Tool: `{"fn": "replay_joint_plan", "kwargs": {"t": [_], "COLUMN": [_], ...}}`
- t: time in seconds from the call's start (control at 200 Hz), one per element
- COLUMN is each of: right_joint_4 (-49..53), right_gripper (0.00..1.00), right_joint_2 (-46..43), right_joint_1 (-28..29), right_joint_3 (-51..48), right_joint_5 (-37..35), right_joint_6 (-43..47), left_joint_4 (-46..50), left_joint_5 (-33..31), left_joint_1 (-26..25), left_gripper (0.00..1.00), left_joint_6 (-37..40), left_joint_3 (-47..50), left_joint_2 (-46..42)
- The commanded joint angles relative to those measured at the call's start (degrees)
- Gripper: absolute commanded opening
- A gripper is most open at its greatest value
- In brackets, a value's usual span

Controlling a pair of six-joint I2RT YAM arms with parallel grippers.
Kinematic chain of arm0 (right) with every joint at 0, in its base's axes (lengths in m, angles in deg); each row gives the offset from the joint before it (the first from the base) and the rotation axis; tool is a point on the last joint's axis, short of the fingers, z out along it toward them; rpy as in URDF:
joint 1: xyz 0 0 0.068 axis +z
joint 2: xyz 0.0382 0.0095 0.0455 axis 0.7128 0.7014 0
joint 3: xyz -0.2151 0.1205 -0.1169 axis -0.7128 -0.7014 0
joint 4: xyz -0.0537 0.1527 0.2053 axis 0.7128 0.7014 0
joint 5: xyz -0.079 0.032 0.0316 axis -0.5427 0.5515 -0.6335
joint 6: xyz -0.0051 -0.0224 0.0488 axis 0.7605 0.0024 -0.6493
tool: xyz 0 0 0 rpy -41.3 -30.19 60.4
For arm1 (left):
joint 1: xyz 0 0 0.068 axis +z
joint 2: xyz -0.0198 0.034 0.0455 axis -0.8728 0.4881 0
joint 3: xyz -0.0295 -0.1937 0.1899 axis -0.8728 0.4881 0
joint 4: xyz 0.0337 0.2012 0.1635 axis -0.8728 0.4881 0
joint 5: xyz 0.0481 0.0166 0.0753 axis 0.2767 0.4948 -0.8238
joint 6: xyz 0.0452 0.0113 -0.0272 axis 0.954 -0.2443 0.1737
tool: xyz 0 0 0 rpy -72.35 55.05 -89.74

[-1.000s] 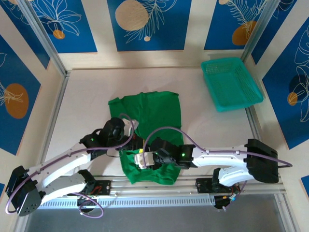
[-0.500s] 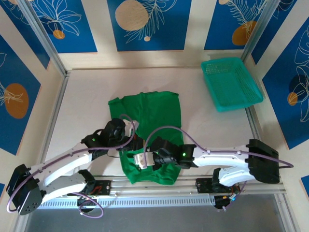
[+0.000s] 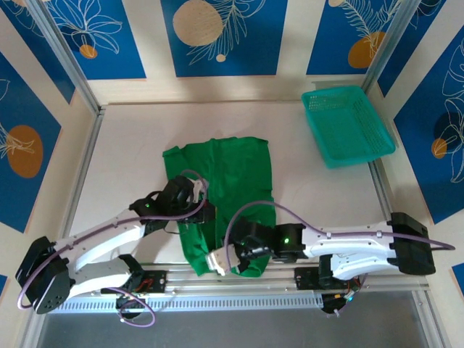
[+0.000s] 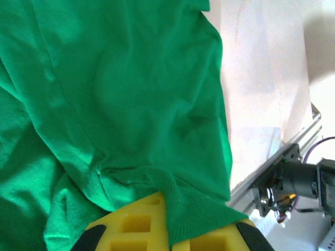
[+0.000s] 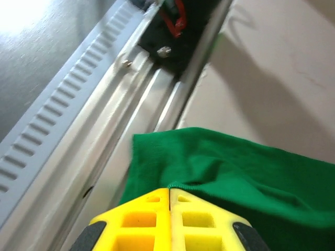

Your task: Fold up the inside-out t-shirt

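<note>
Sprawling t-shirt (image 3: 235,170) on pale table (image 3: 130,159), blue-patterned walls (image 3: 217,36)

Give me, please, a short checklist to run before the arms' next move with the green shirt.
1. Cloth held in the left gripper: ok.
2. Hem held in the right gripper: ok.
3. Only one layer pinched: cannot tell.
4. The t-shirt lying flat: not ok, bunched near the grippers.
5. Near hem clear of the edge rail: not ok, it overlaps.
6. The basket clear of the cloth: ok.
</note>
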Motion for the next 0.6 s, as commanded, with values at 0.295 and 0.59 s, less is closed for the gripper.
{"fn": "replay_joint_plan", "kwargs": {"t": [0.295, 0.59], "right_joint_4": [8.25, -0.85], "right_gripper": [0.0, 0.0], "right_joint_2": [16.16, 7.37], "right_joint_1": [6.9, -0.16], "right_joint_3": [11.77, 8.73], "right_joint_5": [-4.93, 4.16], "right_joint_6": [-0.19, -2.93], "left_joint_4": [-1.16, -0.26], "left_joint_5": [-6.14, -14.55], "left_joint_1": [0.46, 2.13], "left_gripper": [0.0, 0.0], "left_joint_6": [0.9, 2.31], "left_joint_3": [-4.51, -2.52], "left_joint_2": [1.55, -6.93]}}
